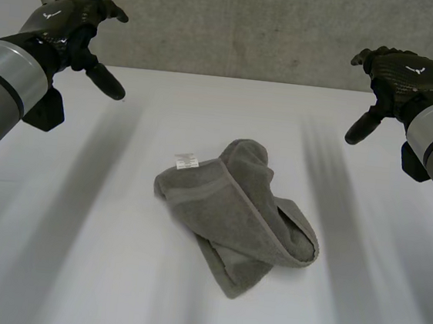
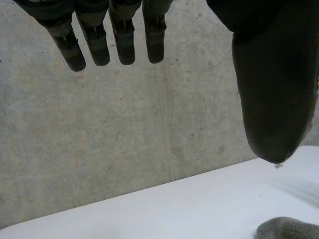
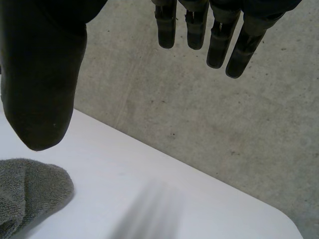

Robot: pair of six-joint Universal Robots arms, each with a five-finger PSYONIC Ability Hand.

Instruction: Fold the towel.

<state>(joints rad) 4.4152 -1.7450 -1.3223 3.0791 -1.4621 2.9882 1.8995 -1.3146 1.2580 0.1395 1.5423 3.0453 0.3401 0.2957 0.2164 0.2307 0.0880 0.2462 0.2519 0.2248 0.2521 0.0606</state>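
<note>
Your towel (image 1: 236, 210) is lying crumpled at the centre of the table (image 1: 66, 270), and its white label (image 1: 186, 160) is unreadable. Your left hand (image 1: 66, 26) and right hand (image 1: 402, 73) are hovering loose-fingered and empty.

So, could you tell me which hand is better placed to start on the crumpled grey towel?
Probably the right hand: the crumpled grey terry towel lies slightly toward its side of the white table. The left hand is equally open and raised.
</note>
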